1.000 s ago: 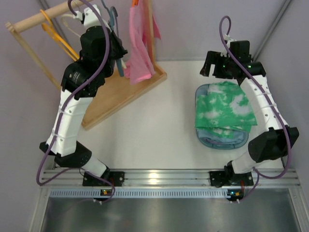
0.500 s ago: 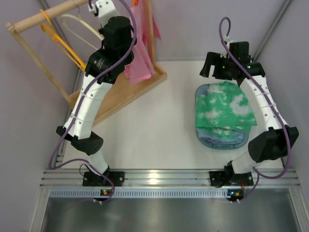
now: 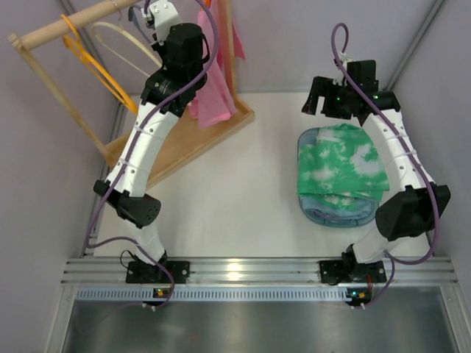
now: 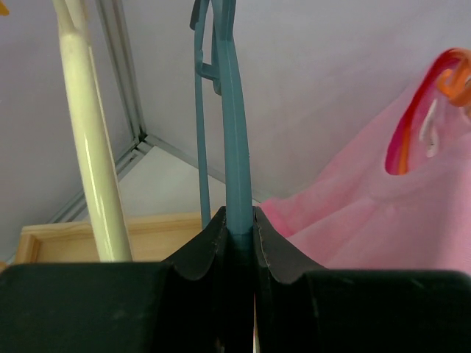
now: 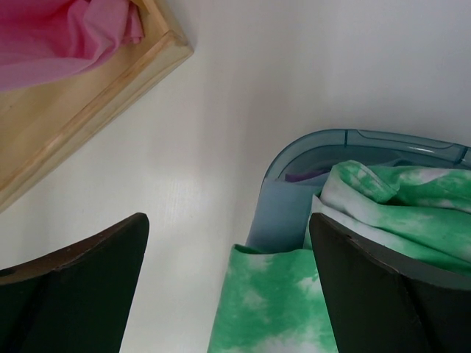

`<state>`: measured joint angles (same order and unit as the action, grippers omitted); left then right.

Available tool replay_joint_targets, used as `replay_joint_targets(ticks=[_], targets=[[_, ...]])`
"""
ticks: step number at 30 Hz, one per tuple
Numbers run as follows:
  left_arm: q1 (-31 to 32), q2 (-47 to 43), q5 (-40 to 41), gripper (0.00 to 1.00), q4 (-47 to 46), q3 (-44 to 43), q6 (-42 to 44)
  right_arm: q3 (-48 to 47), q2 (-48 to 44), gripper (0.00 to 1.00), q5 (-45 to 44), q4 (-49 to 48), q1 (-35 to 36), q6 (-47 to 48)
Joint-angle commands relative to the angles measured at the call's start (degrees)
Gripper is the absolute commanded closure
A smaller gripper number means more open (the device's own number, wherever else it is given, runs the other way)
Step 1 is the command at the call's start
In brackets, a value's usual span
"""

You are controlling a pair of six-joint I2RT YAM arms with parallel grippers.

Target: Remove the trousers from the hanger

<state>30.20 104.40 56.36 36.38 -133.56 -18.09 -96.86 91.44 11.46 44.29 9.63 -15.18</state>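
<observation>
The green tie-dye trousers point(image 3: 340, 165) lie folded on top of the blue basket point(image 3: 331, 217) at the right, off the hanger; they also show in the right wrist view point(image 5: 272, 309). My left gripper point(image 4: 238, 217) is raised high by the wooden rack and is shut on the thin grey-blue hanger point(image 4: 234, 132), which stands up between its fingers with nothing on it. In the top view the hanger is only partly hidden behind the left arm. My right gripper point(image 3: 318, 103) is open and empty, hovering just behind the basket's far left corner.
A wooden rack with a tray base point(image 3: 184, 140) and a rod point(image 3: 73, 22) stands at the back left. On it hang an orange hanger point(image 3: 88, 62), a cream hanger point(image 3: 121, 37) and a pink cloth point(image 3: 213, 88). A light-blue folded cloth point(image 5: 283, 213) lies in the basket.
My left arm has stretched back toward the rack's rod, carrying the hanger with it. The right gripper has shifted only slightly. The trousers have not moved.
</observation>
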Motion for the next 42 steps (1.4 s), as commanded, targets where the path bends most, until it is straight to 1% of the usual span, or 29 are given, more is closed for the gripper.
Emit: replay_joint_targets(ticks=[1,6,8,9,10,12,13,14,15,16,18,19,21,22,27,30,31,32,34,35,37,38,39,40,42], targets=[[-1.6,0.4,-1.4,1.00,-3.2,0.8,-1.1,-2.4,-0.1,0.09,0.8,-1.1,0.4,-0.3],[-4.1,-0.4,-2.8,1.00,-3.2,3.6,-1.0,-0.3,-1.1,0.07,-1.4,-1.3,0.5,-0.7],[-4.0,-2.7,-4.4,1.00,-3.3,7.8,-2.4,0.6,-1.5,0.05,-2.3,-1.2,0.5,-0.8],[-4.1,-3.5,-6.0,0.98,-3.3,9.2,-3.0,0.9,-1.7,0.05,-2.5,-1.1,0.5,-0.9],[-4.0,-5.2,-6.8,0.93,-3.3,11.2,-3.4,1.1,-1.8,0.04,-2.8,-1.1,0.5,-0.9],[-3.7,-6.5,-7.7,0.84,-3.3,12.4,-4.0,1.5,-1.8,0.03,-3.4,-0.7,0.5,-0.8],[-3.1,-7.4,-7.7,0.73,-3.3,13.1,-3.3,1.5,-1.6,0.03,-3.6,-0.4,0.5,-0.5],[-2.8,-7.9,-7.5,0.67,-3.3,13.1,-2.7,1.2,-1.5,0.02,-4.4,-0.2,0.5,-0.2],[-2.3,-8.7,-7.3,0.63,-3.3,12.9,-2.0,1.2,-1.5,0.02,-5.0,0.4,0.5,-0.2],[-1.6,-9.1,-7.3,0.53,-3.3,12.6,-0.8,1.1,-1.6,0.01,-5.4,0.7,0.5,0.1],[-1.1,-10.8,-7.7,0.46,-3.3,11.8,0.2,0.8,-1.9,0.01,-5.3,1.3,-0.4,-1.2],[-0.7,-11.5,-8.9,0.40,-3.3,11.5,1.0,1.0,-2.4,0.01,-4.7,1.3,-1.0,-2.8],[-0.4,-13.5,-10.8,0.36,-3.3,10.6,1.4,1.8,-3.5,0.01,-3.6,0.8,-3.9,-4.5],[-0.3,-14.2,-13.1,0.35,-3.3,10.2,1.7,2.3,-4.9,0.01,-3.7,-0.2,-4.5,-4.5],[1.1,-19.0,-15.3,0.29,-3.3,8.8,4.9,4.7,-8.1,0.01,-6.8,-0.3,-8.0,-4.3],[1.5,-21.6,-17.7,0.25,-3.4,8.4,6.7,7.3,-9.9,0.01,-7.2,-0.2,-12.0,-4.8],[1.5,-22.2,-19.5,0.24,-3.3,7.8,7.9,9.0,-11.0,0.01,-7.4,-0.3,-12.9,-4.7],[1.5,-22.7,-24.8,0.23,-3.4,5.8,8.2,9.8,-11.5,0.01,-8.7,0.0,-14.4,-4.8],[1.5,-22.7,-32.9,0.23,-3.4,3.1,7.7,11.7,-13.1,0.01,-9.4,0.2,-16.9,-4.7],[1.5,-22.5,-41.3,0.23,-3.7,1.8,6.8,12.0,-13.6,0.01,-10.3,0.4,-17.7,-4.5],[1.6,-20.8,-49.3,0.22,-4.7,-1.5,4.3,12.7,-15.1,0.01,-11.1,1.8,-19.5,-3.6],[1.7,-20.0,-53.5,0.21,-5.2,-2.3,3.2,13.0,-15.6,0.01,-11.2,2.2,-21.6,-3.5],[1.8,-17.9,-59.8,0.21,-6.0,-3.7,1.1,13.5,-16.3,0.01,-11.2,2.9,-22.8,-2.8],[2.0,-16.9,-62.1,0.20,-6.4,-4.0,-0.1,15.1,-17.8,0.01,-11.1,3.3,-25.2,-2.7],[2.1,-13.5,-64.3,0.20,-6.7,-3.6,-3.5,17.0,-19.7,0.01,-9.7,3.4,-27.9,-2.6]])
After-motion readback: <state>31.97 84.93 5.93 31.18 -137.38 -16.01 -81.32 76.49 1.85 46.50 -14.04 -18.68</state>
